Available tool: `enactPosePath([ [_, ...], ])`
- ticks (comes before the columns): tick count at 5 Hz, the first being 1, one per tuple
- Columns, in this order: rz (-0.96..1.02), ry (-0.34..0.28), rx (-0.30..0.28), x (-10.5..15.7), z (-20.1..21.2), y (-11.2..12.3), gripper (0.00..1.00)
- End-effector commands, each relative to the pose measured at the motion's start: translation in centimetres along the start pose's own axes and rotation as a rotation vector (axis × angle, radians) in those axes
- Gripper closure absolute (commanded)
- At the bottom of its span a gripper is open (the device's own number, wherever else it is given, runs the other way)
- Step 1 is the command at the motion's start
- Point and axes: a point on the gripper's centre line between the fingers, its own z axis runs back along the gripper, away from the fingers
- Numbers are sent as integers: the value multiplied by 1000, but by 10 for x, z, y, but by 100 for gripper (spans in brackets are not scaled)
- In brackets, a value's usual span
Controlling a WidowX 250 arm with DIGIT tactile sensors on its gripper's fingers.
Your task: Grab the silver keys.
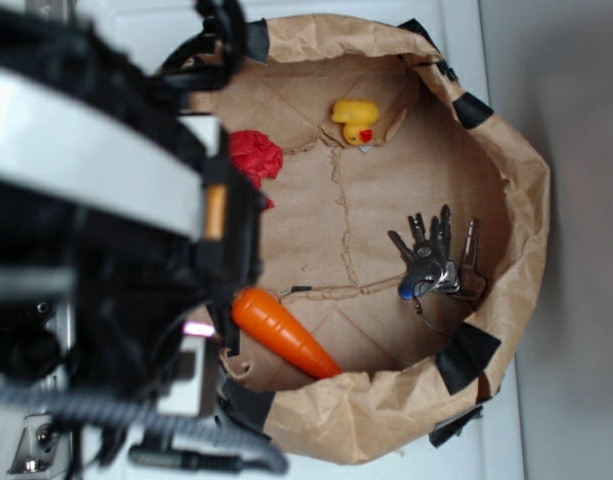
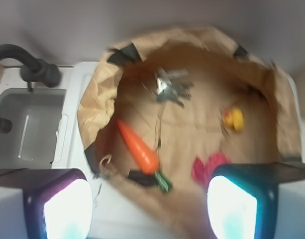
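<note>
Brown paper bag (image 1: 526, 200) rolled down into a shallow basin, patched with black tape (image 1: 468, 358) around the rim. Inside: orange toy carrot (image 1: 284, 331) lying against the rim, yellow rubber duck (image 1: 357, 121) close to the opposite edge, crumpled red thing (image 1: 256, 157) tucked by the bag's side wall. Off past the bag, grey sink (image 2: 30, 124) with a black faucet (image 2: 28, 62).

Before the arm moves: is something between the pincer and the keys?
Nothing lies directly between them. In the wrist view the open pincer faces the keys across bare paper; the carrot lies left of the path.
</note>
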Motion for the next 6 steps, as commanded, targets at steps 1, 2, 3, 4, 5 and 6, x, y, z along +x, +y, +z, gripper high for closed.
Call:
enactPosePath([
  [1, -86, -150, 25, 23, -43, 38, 0],
  [2, -47, -198, 21, 31, -65, 51, 0],
  [3, -67, -191, 118, 33, -95, 53, 0],
  [4, -120, -154, 113, 30, -116, 44, 0],
  [5, -190, -100, 49, 24, -130, 28, 0],
  [6, -196, -123, 70, 27, -135, 24, 0],
])
